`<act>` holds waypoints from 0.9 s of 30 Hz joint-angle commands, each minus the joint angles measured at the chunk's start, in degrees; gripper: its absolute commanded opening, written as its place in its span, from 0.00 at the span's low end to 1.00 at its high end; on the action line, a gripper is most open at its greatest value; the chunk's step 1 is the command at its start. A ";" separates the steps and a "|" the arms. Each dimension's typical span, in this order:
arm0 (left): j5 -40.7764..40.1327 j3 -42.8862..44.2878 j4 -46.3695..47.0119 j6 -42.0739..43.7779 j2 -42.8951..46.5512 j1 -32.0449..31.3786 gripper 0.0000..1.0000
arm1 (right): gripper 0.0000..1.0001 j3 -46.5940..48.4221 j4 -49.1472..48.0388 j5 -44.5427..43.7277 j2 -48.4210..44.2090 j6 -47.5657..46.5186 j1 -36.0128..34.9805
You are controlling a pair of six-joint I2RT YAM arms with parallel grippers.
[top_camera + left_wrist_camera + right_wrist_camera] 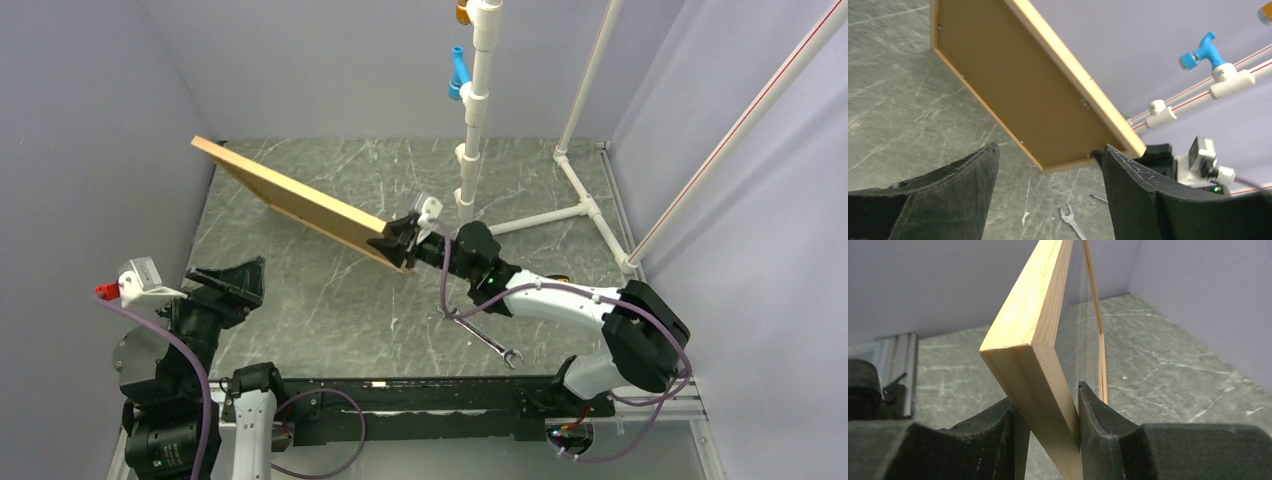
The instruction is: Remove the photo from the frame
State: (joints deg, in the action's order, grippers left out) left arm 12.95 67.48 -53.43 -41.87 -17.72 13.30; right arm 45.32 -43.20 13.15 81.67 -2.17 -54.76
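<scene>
Far left: your left claw (235, 285) is released, jaws spread wide with nothing between them, hanging over the left side of the bench (330, 310). It's apart from the frame (300, 200) and aimed toward it.

Next right: the frame stands on edge and tilted, running from its back-left corner down to the corner near mid-bench. From the left wrist view you're looking at its rear, with a plain brown backing board (1013, 85) set inside the light wood strips. The photo isn't visible in any view, being hidden behind that board. The near low corner is off the bench. I can't tell whether the far corner touches it.

Centre: your right claw (1048, 395) is clenched on the frame's near corner, one finger pressed on each face of the wood strip. The right arm reaches in from the right.

Below that claw a metal wrench (485, 340) lies flat on the bench, apart from the frame.

Back right: a white pipe stand (475, 110) rises from the bench with a blue fitting (458, 72) on it.
</scene>
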 commanded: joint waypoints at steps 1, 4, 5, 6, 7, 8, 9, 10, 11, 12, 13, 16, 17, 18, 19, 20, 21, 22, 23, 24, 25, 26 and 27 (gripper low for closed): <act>-0.99 -1.23 -0.89 2.75 0.72 -0.12 0.77 | 0.00 2.71 1.11 16.26 4.02 23.84 4.85; -0.17 -3.11 -0.16 2.41 1.17 -0.08 0.76 | 0.00 5.07 1.07 19.58 7.28 31.07 7.96; -0.10 -3.46 -0.11 2.40 1.18 -0.06 0.76 | 0.00 5.54 0.56 20.30 8.20 33.04 8.72; -0.02 -3.69 -0.03 2.40 1.19 -0.05 0.76 | 0.00 5.95 0.53 20.47 8.91 34.89 9.36; 0.05 -4.07 0.12 2.37 1.19 -0.08 0.76 | 0.00 6.26 0.85 19.97 9.48 36.29 9.92; 0.06 -4.28 0.24 2.39 1.19 -0.03 0.76 | 0.00 6.44 1.62 19.37 9.85 37.18 10.29; 0.06 -4.52 0.35 2.46 1.07 -0.05 0.76 | 0.00 6.47 2.29 18.41 10.17 37.31 10.55; -0.02 -4.86 0.51 2.56 1.09 -0.05 0.76 | 0.00 6.48 3.30 17.07 10.44 37.28 10.76; -0.05 -5.18 0.57 2.64 1.10 -0.03 0.76 | 0.00 6.42 4.42 15.41 10.63 37.36 10.98; -0.03 -5.56 0.60 2.54 1.15 -0.04 0.75 | 0.00 6.18 5.42 13.48 10.76 37.71 11.25; 0.01 -6.05 0.77 2.58 1.14 -0.08 0.75 | 0.00 6.00 6.23 12.01 10.98 38.03 11.64; 0.43 -7.86 1.25 2.49 1.53 -0.08 0.75 | 0.00 6.02 9.43 7.89 12.10 38.43 12.40; 0.68 -8.47 1.37 2.56 1.59 -0.06 0.75 | 0.00 6.09 10.46 6.60 12.45 38.28 12.52; 0.75 -9.04 1.46 2.58 1.67 -0.09 0.75 | 0.00 6.18 11.74 4.78 12.76 38.17 12.64; 0.76 -9.58 1.44 2.58 1.71 -0.05 0.75 | 0.00 6.14 12.94 2.66 12.99 38.06 12.73; 0.76 -9.97 1.40 2.58 1.80 -0.11 0.75 | 0.00 5.99 13.82 0.66 13.25 38.22 12.75; 0.72 -10.54 1.52 2.70 1.81 -0.10 0.75 | 0.00 5.62 14.22 -0.97 13.42 38.48 12.88; 0.66 -11.11 1.56 2.81 2.00 -0.07 0.75 | 0.00 5.15 14.21 -2.58 13.59 38.99 12.84; 0.59 -11.83 1.69 3.10 2.10 -0.03 0.75 | 0.00 4.75 14.01 -3.77 13.92 39.67 12.84; 0.31 -12.46 1.83 3.41 2.15 -0.08 0.75 | 0.00 4.37 13.86 -4.80 14.29 40.80 12.83; -0.16 -13.21 1.96 3.83 2.00 -0.04 0.76 | 0.00 4.01 13.58 -5.75 14.67 41.36 12.84; -0.56 -13.82 2.04 4.46 1.81 -0.10 0.76 | 0.00 3.62 13.53 -6.82 14.87 41.53 12.81; -0.80 -14.42 2.27 5.17 1.36 -0.04 0.76 | 0.00 3.25 13.59 -8.27 14.99 41.70 12.76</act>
State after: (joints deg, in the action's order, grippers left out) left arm 12.75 54.89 -53.84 -39.64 -16.49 13.30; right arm 51.07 -36.34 10.70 94.85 42.02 -40.86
